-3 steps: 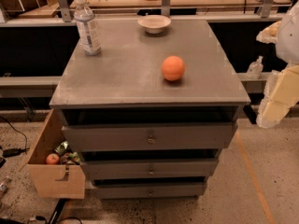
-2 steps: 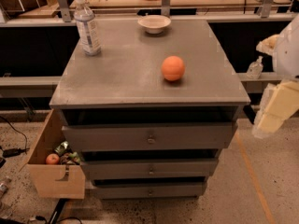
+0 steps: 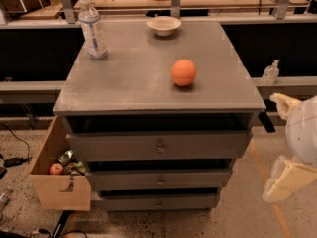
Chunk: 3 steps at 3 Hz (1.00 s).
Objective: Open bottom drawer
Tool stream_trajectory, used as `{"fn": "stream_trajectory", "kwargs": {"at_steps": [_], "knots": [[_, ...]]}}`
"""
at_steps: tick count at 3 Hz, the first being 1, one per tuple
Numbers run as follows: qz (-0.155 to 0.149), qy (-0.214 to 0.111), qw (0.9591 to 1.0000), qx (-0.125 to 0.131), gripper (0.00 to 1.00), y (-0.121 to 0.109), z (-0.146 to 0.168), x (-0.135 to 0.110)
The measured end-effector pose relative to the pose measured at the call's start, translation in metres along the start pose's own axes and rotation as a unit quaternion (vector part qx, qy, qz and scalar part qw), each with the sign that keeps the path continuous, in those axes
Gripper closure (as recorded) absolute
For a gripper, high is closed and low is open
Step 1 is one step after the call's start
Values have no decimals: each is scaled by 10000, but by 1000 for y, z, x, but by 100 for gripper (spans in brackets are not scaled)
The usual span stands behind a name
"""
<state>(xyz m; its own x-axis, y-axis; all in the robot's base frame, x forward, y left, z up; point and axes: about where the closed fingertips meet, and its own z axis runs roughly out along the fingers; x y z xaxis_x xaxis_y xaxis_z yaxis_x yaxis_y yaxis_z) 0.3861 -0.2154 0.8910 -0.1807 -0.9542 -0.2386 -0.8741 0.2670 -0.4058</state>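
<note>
So, the grey cabinet [image 3: 237, 133] is right in front of me, three drawers stacked. The bottom drawer [image 3: 129, 202] is the lowest, thinnest front, down by the floor, with a tiny metal knob [image 3: 159, 201] dead centre. It looks pushed in, tucked under the middle drawer [image 3: 124, 180], which sits below the taller top drawer [image 3: 114, 147].

The gripper [image 3: 290, 178] is way off at the right edge, a cream-coloured chunk hanging low beside the cabinet, about level with the middle drawer and well apart from any knob. Honestly can't tell how its jaws stand from here.

Up on the surface [image 3: 129, 83] there's an orange [image 3: 184, 73] right of the middle, a water bottle [image 3: 92, 29] upright at the back left corner and a small bowl [image 3: 164, 25] at the back edge. A cardboard box [image 3: 59, 192] sits on the floor against the cabinet's left side with a red apple [image 3: 56, 168] in it.
</note>
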Motion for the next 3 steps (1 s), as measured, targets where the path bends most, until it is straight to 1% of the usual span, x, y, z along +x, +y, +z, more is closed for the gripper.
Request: {"fn": "stream_trajectory", "kwargs": {"at_steps": [1,2,3], "knots": [[-152,-1,9999,-78,0,37,59,13],[-303,227,9979,-531,0,87,139,31],[-186,398,9975,-553,0,95,143,44]]}}
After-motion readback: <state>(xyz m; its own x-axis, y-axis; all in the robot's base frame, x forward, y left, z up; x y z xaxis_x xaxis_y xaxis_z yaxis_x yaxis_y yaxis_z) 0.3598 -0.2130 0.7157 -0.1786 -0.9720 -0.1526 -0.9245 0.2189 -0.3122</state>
